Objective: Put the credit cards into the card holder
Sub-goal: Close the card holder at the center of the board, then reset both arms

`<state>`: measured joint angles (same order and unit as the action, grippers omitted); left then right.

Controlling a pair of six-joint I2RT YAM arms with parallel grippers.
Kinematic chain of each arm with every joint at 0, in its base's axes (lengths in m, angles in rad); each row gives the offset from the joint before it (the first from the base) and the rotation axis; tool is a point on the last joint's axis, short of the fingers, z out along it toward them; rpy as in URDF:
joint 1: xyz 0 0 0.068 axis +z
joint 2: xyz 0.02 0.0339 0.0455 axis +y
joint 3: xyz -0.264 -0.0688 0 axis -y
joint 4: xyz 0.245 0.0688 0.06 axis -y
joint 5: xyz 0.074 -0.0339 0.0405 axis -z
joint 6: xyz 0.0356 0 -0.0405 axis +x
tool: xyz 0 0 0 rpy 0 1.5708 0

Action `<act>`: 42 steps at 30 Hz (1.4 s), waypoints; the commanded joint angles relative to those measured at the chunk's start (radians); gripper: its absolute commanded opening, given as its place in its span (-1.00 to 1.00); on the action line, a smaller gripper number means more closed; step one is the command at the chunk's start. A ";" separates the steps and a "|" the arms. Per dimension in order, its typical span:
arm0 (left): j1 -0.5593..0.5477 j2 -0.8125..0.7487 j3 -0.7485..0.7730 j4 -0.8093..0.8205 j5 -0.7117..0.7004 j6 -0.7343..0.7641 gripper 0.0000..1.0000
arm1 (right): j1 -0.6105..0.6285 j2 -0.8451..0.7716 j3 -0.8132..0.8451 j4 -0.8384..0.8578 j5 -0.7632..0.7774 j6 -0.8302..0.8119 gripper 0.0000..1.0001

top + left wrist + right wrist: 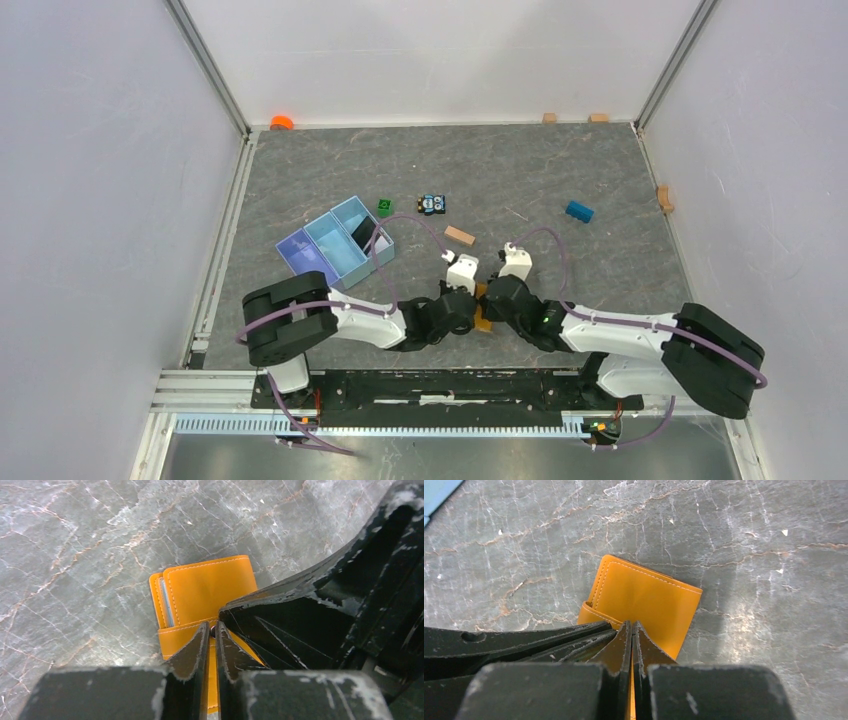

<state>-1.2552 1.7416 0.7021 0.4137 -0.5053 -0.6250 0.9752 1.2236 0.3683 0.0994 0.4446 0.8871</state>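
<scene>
The holder (pixel 210 587) lies folded flat on the surface (pixel 75 555), a smooth orange leather-like rectangle with pale stitching and rounded corners. A thin pale blue card (pixel 166 602) edge peeks from between its layers on one side. Across the holder's middle runs a band of the same leather. The left hand (pixel 212 630) has its fingers closed, tips at that band; whether it pinches it I cannot tell. The right hand (pixel 631 627) is closed tight, tips over the holder's middle, touching the left hand's side.

The risks, as I judge them: the slick cover could skate on the polished, marble-patterned surface, the card could slide back out, or the crowded hands could knock together. Well away from the holder sits a blue tray (pixel 300 252).
</scene>
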 commanded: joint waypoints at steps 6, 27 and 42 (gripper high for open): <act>0.008 -0.034 0.171 -0.644 0.160 -0.002 -0.43 | -0.021 -0.139 0.109 -0.312 0.100 -0.164 -0.57; 0.683 -0.536 0.340 -0.917 0.255 0.181 1.00 | -0.708 -0.345 0.127 -0.216 -0.275 -0.603 0.69; 0.787 -1.075 0.105 -0.873 0.102 0.290 1.00 | -0.735 -0.720 -0.078 0.074 -0.139 -0.804 0.75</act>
<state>-0.4679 0.7177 0.8536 -0.4961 -0.3763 -0.3843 0.2459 0.5526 0.3279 0.0776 0.2741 0.1349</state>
